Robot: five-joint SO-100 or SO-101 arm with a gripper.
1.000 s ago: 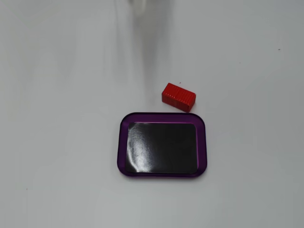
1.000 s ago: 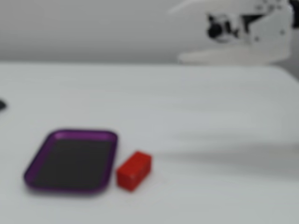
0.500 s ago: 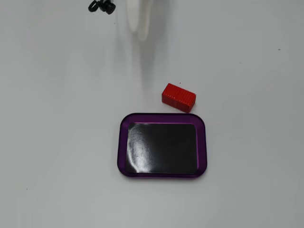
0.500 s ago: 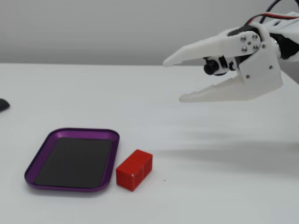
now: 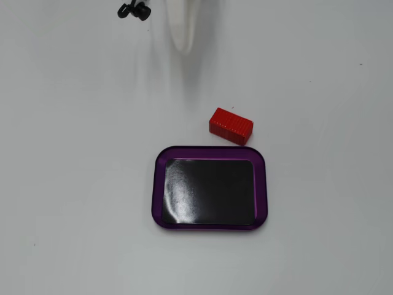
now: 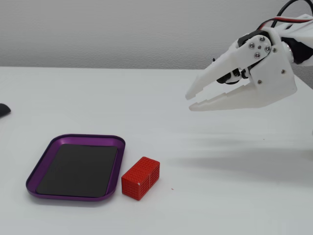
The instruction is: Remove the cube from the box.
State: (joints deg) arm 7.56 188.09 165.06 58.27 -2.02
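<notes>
The red ribbed cube [image 5: 231, 125] lies on the white table just outside the box's far right corner; in a fixed view [image 6: 141, 177] it sits beside the box's right rim, close to it and perhaps touching. The box [image 5: 158, 184], a shallow purple-rimmed tray with a glossy black floor, is empty; it also shows in a fixed view [image 6: 116, 178]. My white gripper [image 6: 190, 101] hangs in the air well above and to the right of the cube, jaws only slightly apart and empty. In a fixed view it is a blurred white shape [image 5: 182, 37] at the top edge.
A small black part of the arm shows at the top edge, left of the gripper. A dark object [image 6: 3, 109] shows at the left edge. The rest of the table is plain white surface.
</notes>
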